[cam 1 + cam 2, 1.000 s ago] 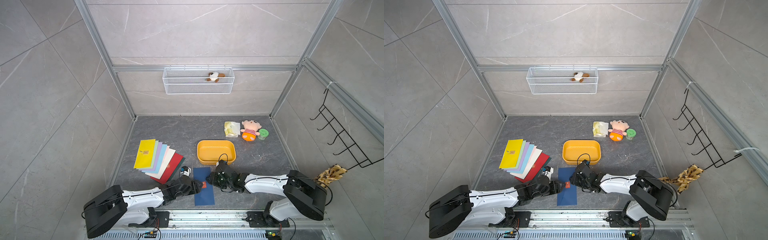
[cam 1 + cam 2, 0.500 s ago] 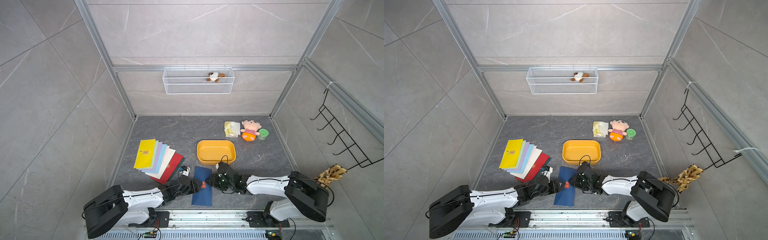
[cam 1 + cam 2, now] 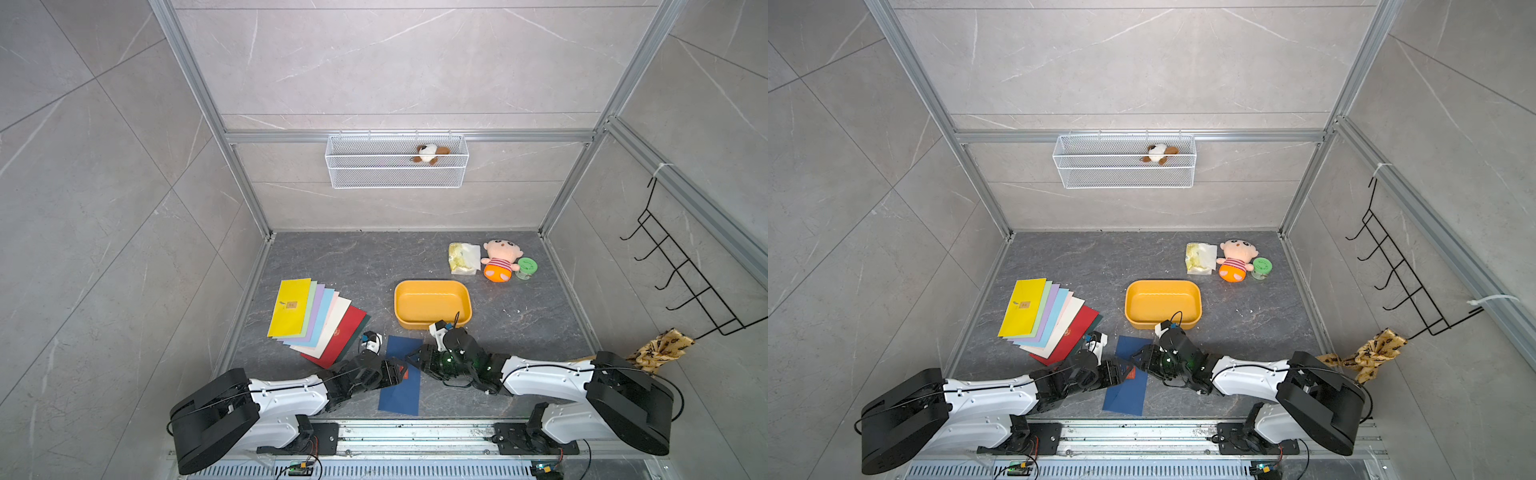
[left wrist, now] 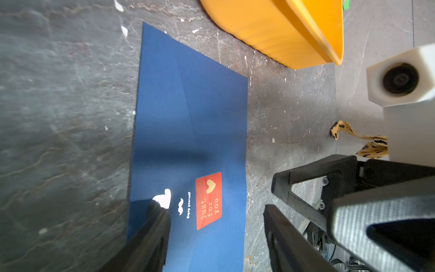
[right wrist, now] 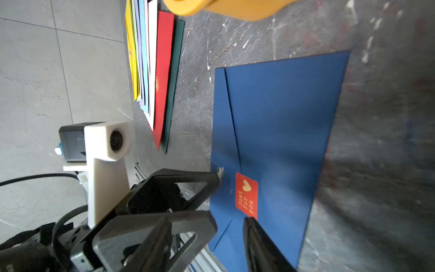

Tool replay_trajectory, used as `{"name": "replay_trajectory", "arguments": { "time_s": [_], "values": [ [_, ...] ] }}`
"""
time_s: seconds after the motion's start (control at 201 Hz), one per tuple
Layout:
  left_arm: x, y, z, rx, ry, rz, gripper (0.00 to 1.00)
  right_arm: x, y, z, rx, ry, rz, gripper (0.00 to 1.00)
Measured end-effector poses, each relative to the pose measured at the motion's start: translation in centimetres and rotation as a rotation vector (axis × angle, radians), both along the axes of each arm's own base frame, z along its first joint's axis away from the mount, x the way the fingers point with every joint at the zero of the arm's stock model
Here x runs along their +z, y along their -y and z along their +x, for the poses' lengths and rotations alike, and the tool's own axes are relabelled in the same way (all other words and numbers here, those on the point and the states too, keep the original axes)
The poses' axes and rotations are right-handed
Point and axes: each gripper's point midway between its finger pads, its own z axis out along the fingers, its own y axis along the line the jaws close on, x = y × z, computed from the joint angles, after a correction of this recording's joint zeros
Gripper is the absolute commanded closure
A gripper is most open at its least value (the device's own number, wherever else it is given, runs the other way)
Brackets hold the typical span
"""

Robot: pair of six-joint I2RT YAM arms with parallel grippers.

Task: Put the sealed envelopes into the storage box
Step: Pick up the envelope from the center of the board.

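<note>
- Both top views look steeply down from high overhead, covering the whole scene (nearly identical framing).
- The left wrist view sits low and close, facing the navy envelope (image 4: 188, 113) and storage box (image 4: 270, 30).
- The right wrist view, equally low, shares both from the opposite side.

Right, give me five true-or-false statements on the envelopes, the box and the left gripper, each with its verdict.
1. The storage box is empty. True.
2. The navy envelope lies in the fanned stack. False: it lies apart from the stack, flat on the floor, between the left gripper and the right gripper.
3. The yellow envelope tops the fanned stack. True.
4. The left gripper is shut. False: its jaws stand apart, with the red sticker between them.
5. A plush toy sits in the wire basket. True.
</note>
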Motion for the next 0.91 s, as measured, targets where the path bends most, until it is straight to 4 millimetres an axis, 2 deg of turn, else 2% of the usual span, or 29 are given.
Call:
{"name": "replay_trajectory", "arguments": {
  "time_s": [0.184,0.284,0.493,0.592,0.712,0.826,0.906],
  "values": [
    [-0.3,-0.4,-0.2,0.003,-0.010,0.014,0.32,-1.5,0.7,-0.4,0.001,-0.039,-0.076,0.48],
    [-0.3,-1.5,-0.1,0.031,-0.006,0.060,0.31,-2.1,1.4,-0.2,-0.008,-0.042,-0.162,0.48],
    [1.5,-2.6,0.6,0.070,0.036,0.094,0.31,-3.1,2.1,-0.5,-0.004,-0.056,-0.323,0.48],
    [0.8,-2.9,0.4,0.069,0.026,0.126,0.31,-3.5,1.8,-0.8,0.008,-0.060,-0.405,0.47],
    [-0.9,-3.1,0.1,0.056,-0.010,0.177,0.31,-3.7,1.6,-0.9,0.009,-0.058,-0.462,0.48],
    [-0.9,-2.2,0.4,0.049,-0.008,0.160,0.32,-5.0,2.2,-0.9,-0.003,-0.078,-0.520,0.47],
    [-0.9,-1.5,0.5,0.037,-0.008,0.144,0.33,-4.9,2.0,-0.7,-0.012,-0.078,-0.524,0.48]
  ]
}}
